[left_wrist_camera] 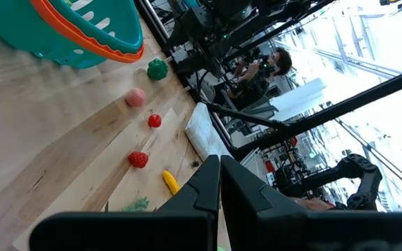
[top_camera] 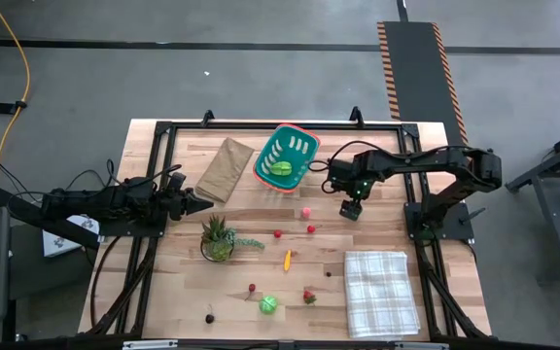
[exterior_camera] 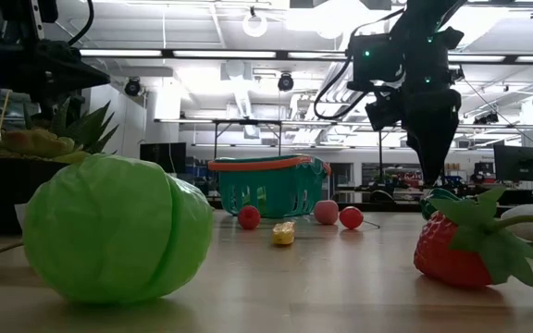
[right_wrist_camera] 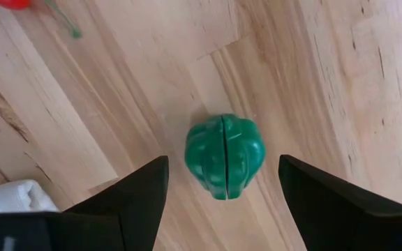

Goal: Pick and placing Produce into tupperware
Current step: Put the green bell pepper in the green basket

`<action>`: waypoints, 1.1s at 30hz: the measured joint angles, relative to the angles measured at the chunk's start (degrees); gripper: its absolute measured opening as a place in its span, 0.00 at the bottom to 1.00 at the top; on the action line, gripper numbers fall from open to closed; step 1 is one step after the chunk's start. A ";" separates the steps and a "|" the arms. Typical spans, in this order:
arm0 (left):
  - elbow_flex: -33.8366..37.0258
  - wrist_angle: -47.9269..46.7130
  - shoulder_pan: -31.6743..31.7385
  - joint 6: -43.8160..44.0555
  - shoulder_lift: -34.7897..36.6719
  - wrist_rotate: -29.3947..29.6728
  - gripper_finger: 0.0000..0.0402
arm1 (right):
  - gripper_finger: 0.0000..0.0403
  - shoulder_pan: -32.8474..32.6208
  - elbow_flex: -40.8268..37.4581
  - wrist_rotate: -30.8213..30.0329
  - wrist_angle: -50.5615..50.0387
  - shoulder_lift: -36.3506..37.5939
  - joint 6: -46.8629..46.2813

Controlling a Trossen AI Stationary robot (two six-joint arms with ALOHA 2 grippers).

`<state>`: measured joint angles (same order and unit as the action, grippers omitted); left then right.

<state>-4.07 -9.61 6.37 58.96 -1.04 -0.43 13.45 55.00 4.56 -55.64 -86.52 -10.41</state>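
The right gripper (right_wrist_camera: 223, 192) hangs over a small dark green pepper (right_wrist_camera: 225, 155) on the tabletop (top_camera: 387, 233), its fingers wide open and holding nothing. The teal tupperware (top_camera: 287, 156) sits near the far edge with one green piece (top_camera: 280, 167) inside. The left gripper (top_camera: 202, 203) waits by the left edge, fingers closed and empty.

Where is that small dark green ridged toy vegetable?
The small dark green ridged toy vegetable lies on the wooden table, between the open right gripper fingers, right of the teal basket.
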 joint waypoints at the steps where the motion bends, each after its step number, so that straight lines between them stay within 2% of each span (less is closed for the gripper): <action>1: -0.01 0.00 -0.01 0.01 0.00 0.00 0.01 | 0.66 0.00 0.00 0.00 -0.04 0.00 0.19; 13: 0.00 0.00 -0.01 0.02 0.00 0.00 0.01 | 0.84 0.00 0.00 0.12 -0.31 0.00 0.12; 21: 0.01 0.01 -0.02 0.02 0.00 0.00 0.01 | 0.84 0.00 -0.31 -2.38 1.33 0.00 0.21; 33: 0.01 0.02 -0.02 0.02 0.00 0.00 0.01 | 0.84 -0.37 -8.20 -1.73 6.24 -0.11 -1.54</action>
<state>-4.06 -9.59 6.35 58.98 -1.04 -0.43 13.08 46.80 2.83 -49.40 -86.63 -11.94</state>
